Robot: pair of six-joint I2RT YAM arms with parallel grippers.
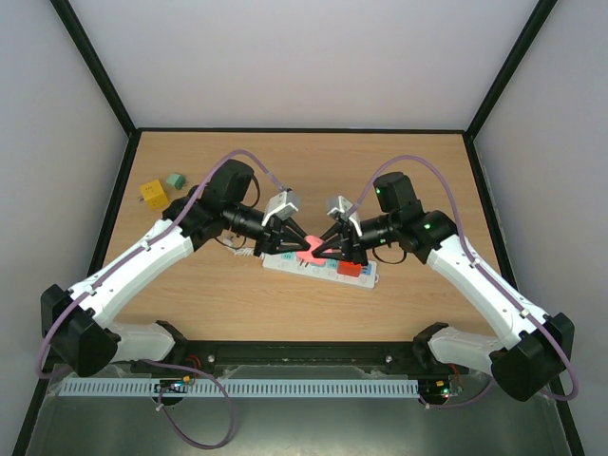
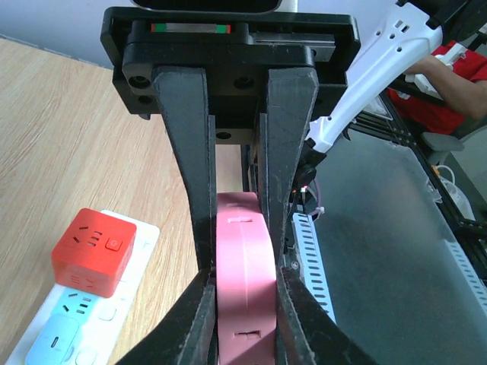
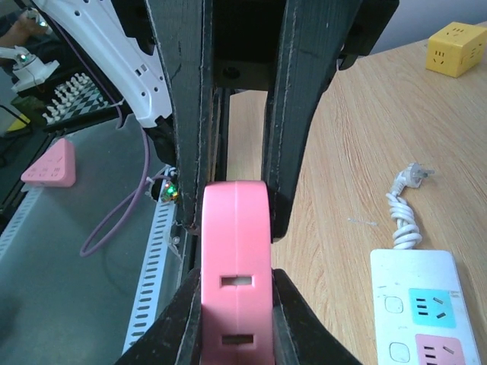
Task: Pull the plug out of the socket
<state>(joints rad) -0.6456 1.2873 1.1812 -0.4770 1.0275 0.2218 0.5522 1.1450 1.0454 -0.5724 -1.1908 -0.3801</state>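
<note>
You have left claw [image 2: 245, 304] and right claw [image 3: 236, 304] both clenched on the rounded pink plastic plug [image 1: 309, 250], at the long white rectangular socket strip [image 1: 285, 264] lying mid wooden surface [image 1: 285, 171].

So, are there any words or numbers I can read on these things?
No words or numbers can be read anywhere.
Red plastic cube adapter: only socket holes and a small round button mark, no letters.
Long white power strip: pastel outlet faces, no print visible.
Pink rounded plastic plug: only slots.
</note>
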